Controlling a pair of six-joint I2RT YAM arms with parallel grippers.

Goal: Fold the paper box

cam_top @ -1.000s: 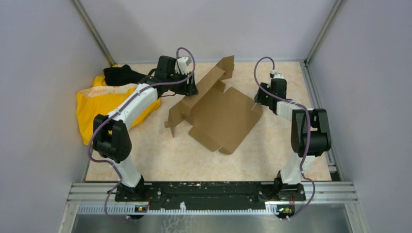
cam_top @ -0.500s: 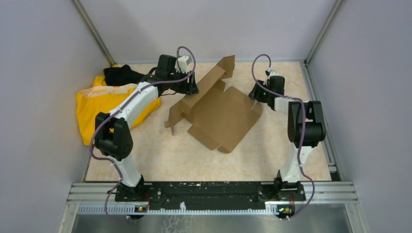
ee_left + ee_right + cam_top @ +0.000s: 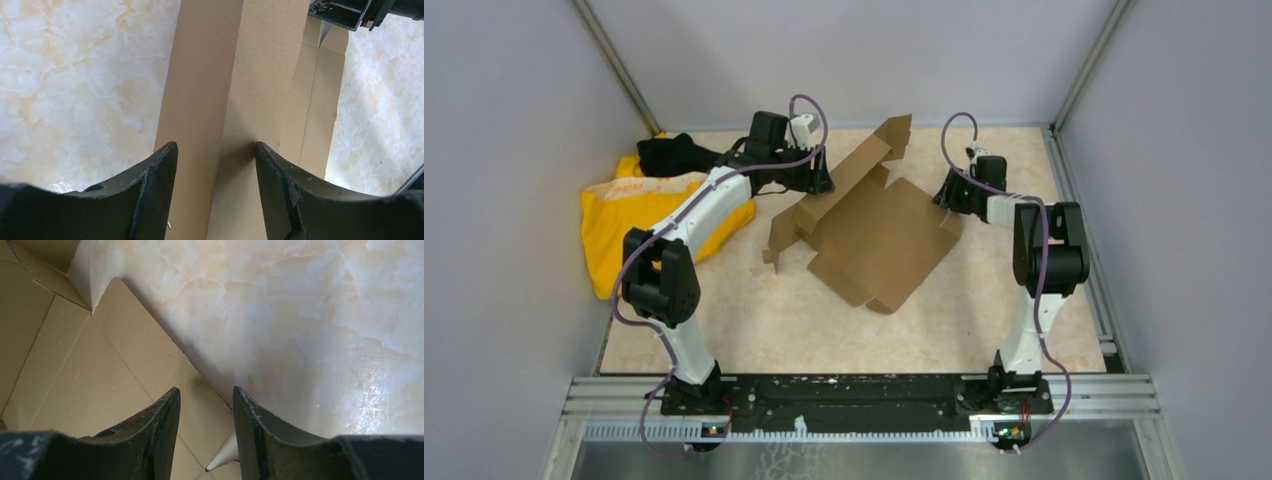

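Left fingers (image 3: 150, 200) holding paper box (image 3: 260, 75)

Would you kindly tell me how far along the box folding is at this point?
Early. Done: one far flap of the box stands up. In hand: the left gripper holds that fold, the right gripper sits open over the opposite edge. Left: the remaining panels lie flat, unfolded.

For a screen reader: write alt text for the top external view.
A brown paper box, one flap raised, lies on a marbled table. The left gripper is at the raised flap, the right gripper at its right edge; a yellow cloth lies left.
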